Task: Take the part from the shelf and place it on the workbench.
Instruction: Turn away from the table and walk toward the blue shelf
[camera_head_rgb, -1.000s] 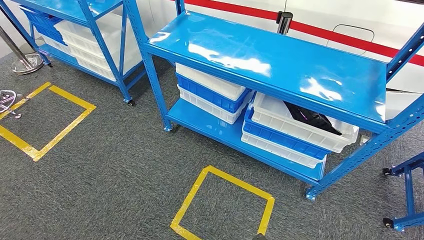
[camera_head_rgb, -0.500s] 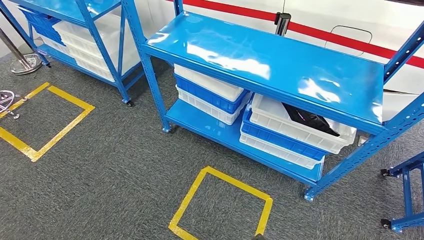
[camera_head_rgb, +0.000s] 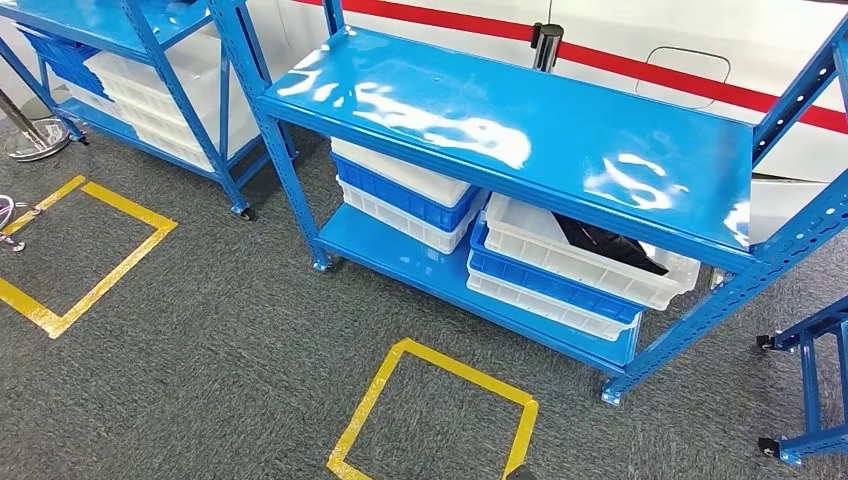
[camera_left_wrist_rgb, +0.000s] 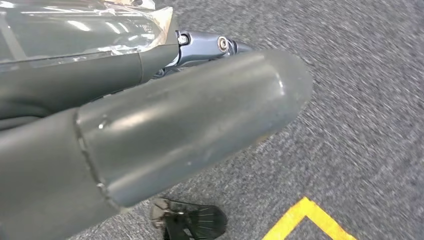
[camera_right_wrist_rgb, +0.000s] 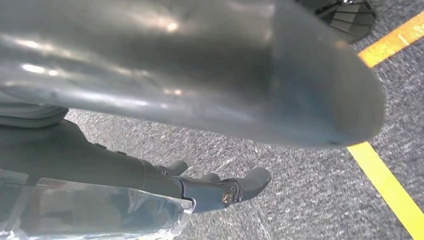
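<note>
both hands hang low over the carpet and hold nothing, seen from their wrist cameras.

left wrist view: left hand (camera_left_wrist_rgb: 150, 130) takes up most of the picture, a thick grey thumb in front with darker fingers (camera_left_wrist_rgb: 210, 47) behind it, ending short of the thumb's tip; how wide they are spread i cannot tell. beneath the hand lies grey carpet (camera_left_wrist_rgb: 370, 100), with a corner of yellow tape (camera_left_wrist_rgb: 305, 222) well below the thumb, at the picture's bottom right.

right wrist view: right hand (camera_right_wrist_rgb: 200, 100) looks much the same, broad thumb across the frame, dark fingers (camera_right_wrist_rgb: 235, 187) loosely curved with nothing between them. a yellow tape line (camera_right_wrist_rgb: 385, 182) runs on the carpet past the fingertips.

head view: well ahead of both hands stands a blue shelf (camera_head_rgb: 520, 130) with a glossy top deck. on its lower deck, toward the right-hand side, sits a stack of bins, white over blue over white; the top white bin (camera_head_rgb: 580, 255) holds the part (camera_head_rgb: 605, 245), a black, glossy, crumpled-looking thing, partly hidden under the deck. beside it toward the left-hand side is a second stack of bins (camera_head_rgb: 400, 195), white, blue, white; its contents are hidden. farther to the left a second blue shelf (camera_head_rgb: 130, 40) carries more white and blue bins. a yellow tape square (camera_head_rgb: 430, 415) marks the carpet in front of the near shelf, between the robot and the part.
</note>
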